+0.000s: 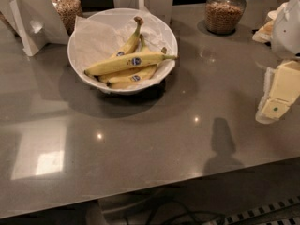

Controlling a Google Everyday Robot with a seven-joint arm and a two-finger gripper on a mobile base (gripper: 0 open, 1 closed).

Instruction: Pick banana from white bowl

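The banana (129,62) is long, nearly straight and yellow, with a blue oval sticker at mid-length. It lies across the top of several shorter bananas (127,77) in the white bowl (77,34), which is lined with white paper and stands at the back left of the grey counter. My gripper (277,97) shows at the right edge as a cream-coloured part with a green dot. It hangs above the counter, far right of the bowl and apart from it.
A glass jar of grain (225,12) stands at the back right and another (65,6) behind the bowl on the left. White folded card stands (28,22) are at the back left. The counter's front edge (154,186) runs along the bottom.
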